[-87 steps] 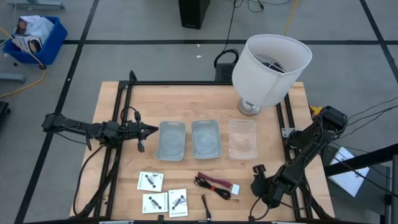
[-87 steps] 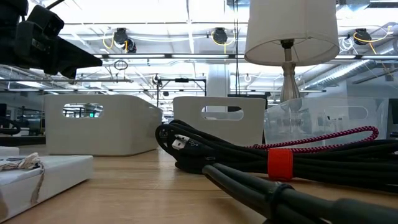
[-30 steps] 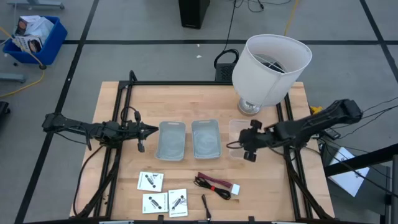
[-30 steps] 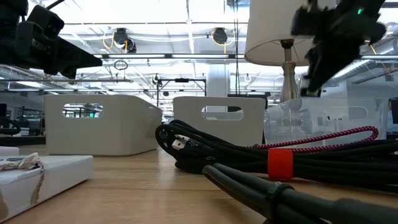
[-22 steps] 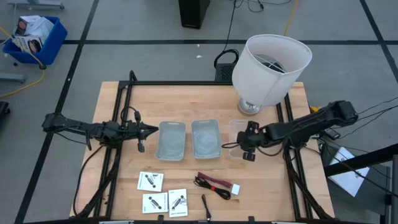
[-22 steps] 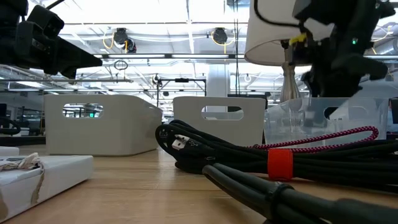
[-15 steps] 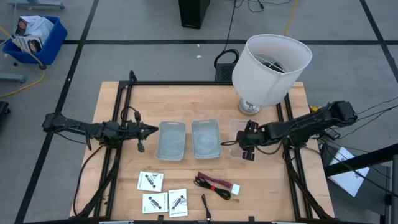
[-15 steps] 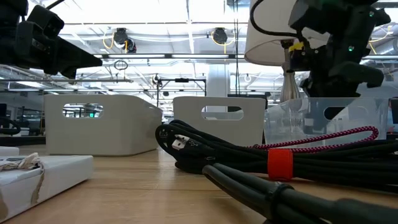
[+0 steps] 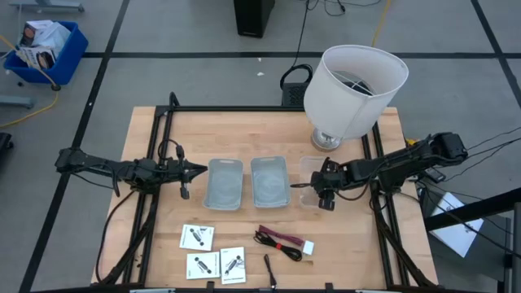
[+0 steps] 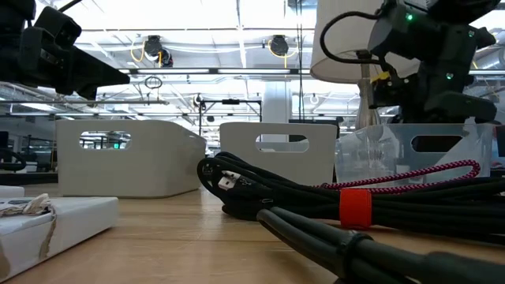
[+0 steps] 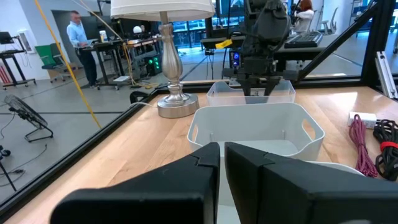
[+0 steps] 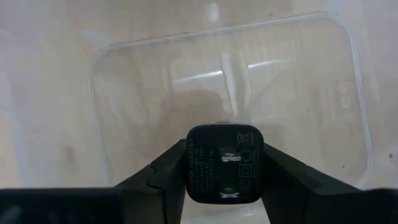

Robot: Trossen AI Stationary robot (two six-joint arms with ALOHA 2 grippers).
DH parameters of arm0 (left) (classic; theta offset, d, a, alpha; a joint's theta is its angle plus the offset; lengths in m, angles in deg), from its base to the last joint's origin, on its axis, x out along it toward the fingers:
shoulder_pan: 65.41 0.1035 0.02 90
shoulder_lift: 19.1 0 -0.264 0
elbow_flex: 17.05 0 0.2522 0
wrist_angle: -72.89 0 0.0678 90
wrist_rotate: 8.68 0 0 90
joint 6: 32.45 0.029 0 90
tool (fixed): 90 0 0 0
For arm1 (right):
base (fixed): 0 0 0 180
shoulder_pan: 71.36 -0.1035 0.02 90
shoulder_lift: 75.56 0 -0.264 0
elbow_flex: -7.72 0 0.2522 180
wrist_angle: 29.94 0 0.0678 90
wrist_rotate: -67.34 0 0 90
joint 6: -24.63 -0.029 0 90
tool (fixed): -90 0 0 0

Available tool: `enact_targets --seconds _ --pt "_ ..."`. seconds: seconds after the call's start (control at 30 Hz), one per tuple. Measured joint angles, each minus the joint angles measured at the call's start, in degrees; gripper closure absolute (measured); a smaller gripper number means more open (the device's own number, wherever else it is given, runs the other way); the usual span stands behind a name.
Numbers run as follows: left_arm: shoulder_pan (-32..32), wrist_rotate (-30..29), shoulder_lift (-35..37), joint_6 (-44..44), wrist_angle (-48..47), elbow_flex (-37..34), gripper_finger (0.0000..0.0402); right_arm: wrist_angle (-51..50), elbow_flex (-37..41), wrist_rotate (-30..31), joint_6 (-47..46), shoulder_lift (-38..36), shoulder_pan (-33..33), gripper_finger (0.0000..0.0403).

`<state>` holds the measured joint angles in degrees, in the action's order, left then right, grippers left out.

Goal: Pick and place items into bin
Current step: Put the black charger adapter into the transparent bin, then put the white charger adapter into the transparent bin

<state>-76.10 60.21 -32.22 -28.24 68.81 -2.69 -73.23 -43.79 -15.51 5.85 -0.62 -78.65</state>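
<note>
A small black plug block (image 12: 224, 163) is pinched between the fingers of the right gripper (image 9: 325, 193), just above the clear bin (image 9: 308, 167). The drop step seems to be in hand, so next the fingers should be spread and the block let fall inside. The left gripper (image 9: 186, 169) is kept pressed together beside the grey bins (image 9: 225, 165).

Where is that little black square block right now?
The black block sits between the right gripper's fingers, over the clear bin at the right end of the bin row, near the lamp.
</note>
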Motion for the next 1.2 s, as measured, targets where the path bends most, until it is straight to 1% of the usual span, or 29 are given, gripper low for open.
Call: enact_targets --seconds 0.13,0.43,0.53,0.6,0.7,0.8,0.93,0.97,1.07,1.2 --pt "0.01 0.01 0.01 0.0 0.01 0.0 0.0369 0.42 0.05 0.09 0.02 0.0 0.0 0.023" --pt "0.0 0.0 0.0 0.0 0.0 0.0 0.0369 1.89 0.07 0.41 0.66 -0.42 -0.02 0.0226" --pt "0.01 0.0 0.0 0.0 0.0 0.0 0.0369 1.91 0.02 1.93 1.45 -1.9 -0.04 0.0222" --pt "0.01 0.0 0.02 0.0 0.0 0.0 0.0369 1.91 -0.01 3.21 2.07 -3.49 -0.04 0.0218" --pt "0.0 0.0 0.02 0.0 0.01 0.0 0.0369 1.7 -0.01 3.28 3.08 -6.91 -0.04 0.0211" --pt "0.02 0.02 0.0 0.0 0.0 0.0 0.0369 1.74 -0.01 3.27 3.7 -11.14 -0.04 0.0205" --pt "0.01 0.02 0.02 0.0 0.0 0.0 0.0369 3.31 -0.03 3.16 7.12 -17.52 -0.42 0.0202" --pt "0.02 0.0 0.02 0.01 0.0 0.0 0.0369 4.58 -0.03 2.78 8.53 -19.13 -0.81 0.0203" --pt "0.01 0.0 0.02 0.0 0.0 0.0 0.0369 10.8 -0.12 -1.83 14.57 -22.91 -2.49 0.0207" --pt "0.02 0.0 0.0 0.0 0.0 0.0 0.0369 19.26 -0.14 -5.33 18.64 -24.58 -5.84 0.0222"
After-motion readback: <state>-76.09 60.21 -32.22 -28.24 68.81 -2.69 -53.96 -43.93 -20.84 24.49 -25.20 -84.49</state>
